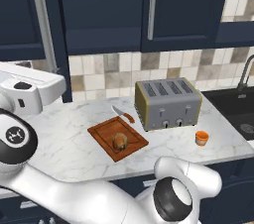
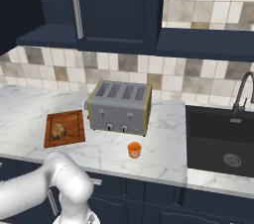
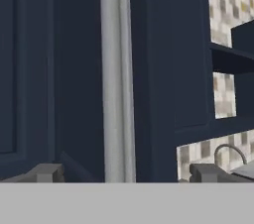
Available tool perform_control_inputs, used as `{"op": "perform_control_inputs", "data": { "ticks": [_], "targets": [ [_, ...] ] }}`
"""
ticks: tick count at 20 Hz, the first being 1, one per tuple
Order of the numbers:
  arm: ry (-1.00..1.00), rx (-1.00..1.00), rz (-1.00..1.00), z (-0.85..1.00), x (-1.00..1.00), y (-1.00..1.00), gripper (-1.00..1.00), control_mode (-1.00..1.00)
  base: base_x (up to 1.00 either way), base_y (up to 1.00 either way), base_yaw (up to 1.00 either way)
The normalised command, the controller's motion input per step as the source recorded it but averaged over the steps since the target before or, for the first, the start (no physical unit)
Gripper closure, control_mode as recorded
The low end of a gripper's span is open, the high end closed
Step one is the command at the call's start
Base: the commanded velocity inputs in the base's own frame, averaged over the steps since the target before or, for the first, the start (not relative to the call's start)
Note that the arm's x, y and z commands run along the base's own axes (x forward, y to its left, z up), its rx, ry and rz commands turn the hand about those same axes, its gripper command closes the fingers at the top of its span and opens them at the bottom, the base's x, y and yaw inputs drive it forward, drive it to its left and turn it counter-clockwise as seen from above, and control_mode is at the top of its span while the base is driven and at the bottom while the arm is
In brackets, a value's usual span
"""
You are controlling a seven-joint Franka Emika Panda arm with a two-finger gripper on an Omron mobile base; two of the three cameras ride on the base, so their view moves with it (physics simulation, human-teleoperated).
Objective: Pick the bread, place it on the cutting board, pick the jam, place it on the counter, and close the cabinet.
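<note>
The bread (image 1: 119, 141) lies on the board (image 1: 101, 134) left of the toaster (image 1: 167, 103), and the jam (image 1: 201, 138) stands on the tabletop (image 1: 69, 148) in front of the toaster's right end, so both placements appear complete. The cabinet (image 3: 74, 69) door appears ajar, leaving closing it. The hand (image 3: 121, 172) is spread, empty, straddling the handle (image 3: 115, 69).

Cabinet (image 3: 163, 69) door close ahead of the hand, cut off at top and left; handle (image 3: 117, 74) runs off the upper edge, foot hidden behind the grey band. Fingertips (image 3: 45, 172) barely clear the band. Faucet (image 3: 229, 154) to the hand's right, base hidden. Arm covers the counter's (image 1: 64, 143) near edge in the left base view.
</note>
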Motion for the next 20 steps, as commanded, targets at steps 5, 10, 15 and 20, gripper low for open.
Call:
{"op": "perform_control_inputs", "data": {
  "ticks": [5,10,15,20],
  "targets": [
    [0.00,0.00,-0.08,-0.04,0.15,0.02,-1.00,-1.00,0.00,0.00,0.00],
    [0.00,0.00,-0.08,-0.04,0.12,0.05,-1.00,-1.00,0.00,0.00,0.00],
    [0.00,0.00,-0.09,-0.02,0.13,0.14,-1.00,-1.00,0.00,0.00,0.00],
    [0.00,0.00,-0.08,-0.01,0.10,0.10,-1.00,-1.00,0.00,0.00,0.00]
  ]
}}
